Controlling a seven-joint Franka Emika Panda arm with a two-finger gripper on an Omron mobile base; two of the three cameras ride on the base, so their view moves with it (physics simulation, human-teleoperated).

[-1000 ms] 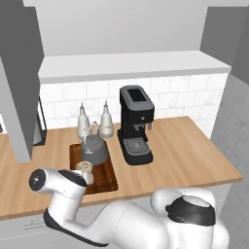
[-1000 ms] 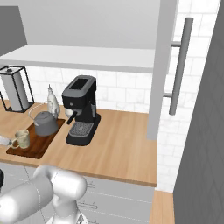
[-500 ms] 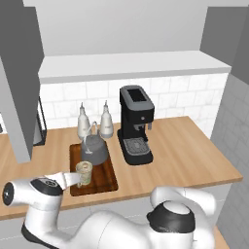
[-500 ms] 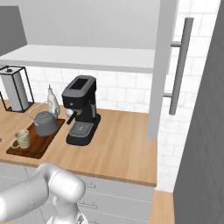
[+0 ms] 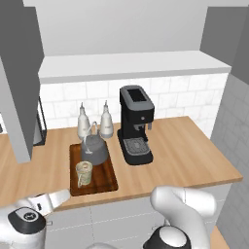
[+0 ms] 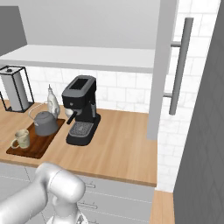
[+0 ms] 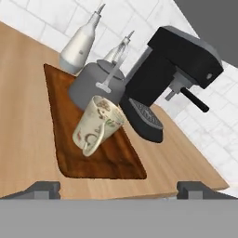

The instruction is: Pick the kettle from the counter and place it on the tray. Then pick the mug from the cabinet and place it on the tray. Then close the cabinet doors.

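Currently the kettle [image 5: 94, 151] and the mug [image 5: 83, 173] both stand on the tray [image 5: 108, 182], which lies on the worktop [image 5: 185, 154]; the mug is at the near end of the tray, the kettle just behind it toward the wall. In the hand view the mug [image 7: 98, 123] is seen with its handle facing the camera, and the kettle [image 7: 95, 84] sits directly beyond it. Two white bottles [image 5: 82, 123] stand against the tiled wall behind the tray, and a black coffee machine [image 5: 135, 124] stands just to the right of the tray. The hand [image 7: 118, 189] is fully open and holds nothing: its two dark fingertips [image 7: 43, 189] stand wide apart at the bottom of the hand view, short of the near edge of the worktop and clear of the mug. Compared with the frame one second earlier, the arm has withdrawn from the tray; its wrist, then over the near edge of the tray beside the mug, now lies low at the lower left of the left base view, in front of the worktop edge. The mug and kettle have not shifted. The cabinet doors [image 6: 160, 70] are open, one panel edge-on at the right with its bar handle [image 6: 178, 65] visible, the other [image 5: 16, 90] at the left.
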